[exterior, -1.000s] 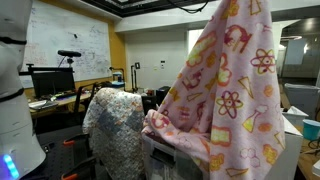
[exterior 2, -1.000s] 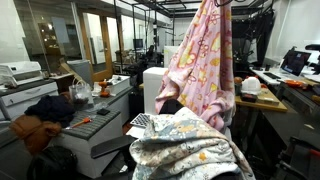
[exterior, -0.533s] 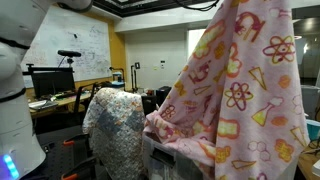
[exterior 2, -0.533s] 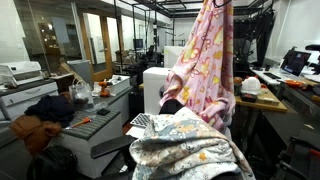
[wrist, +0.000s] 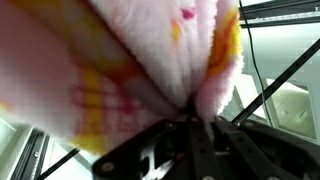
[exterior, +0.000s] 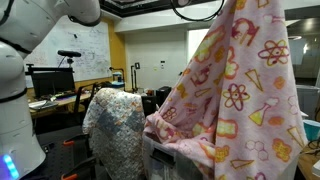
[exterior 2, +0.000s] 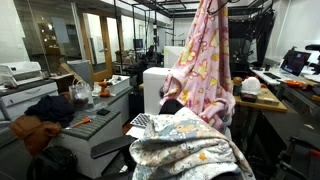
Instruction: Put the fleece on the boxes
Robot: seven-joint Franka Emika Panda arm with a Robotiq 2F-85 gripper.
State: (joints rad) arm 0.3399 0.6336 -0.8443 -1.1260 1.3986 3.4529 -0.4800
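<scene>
Office backdrop (exterior 2: 70, 40), jaws tight on hanging fleece (wrist: 130, 60)

pink fleece (exterior: 245, 90) w/ yellow, red, white cartoon shapes.

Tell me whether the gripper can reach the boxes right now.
Probably not directly. The gripper is shut on the fleece, held high, and the fleece hangs as a broad curtain over the boxes, hiding most of them. Nothing else shows in the way, so lowering looks possible.

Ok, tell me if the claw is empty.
No, in the wrist view the claw is pinched shut on a fold of the fleece.
</scene>
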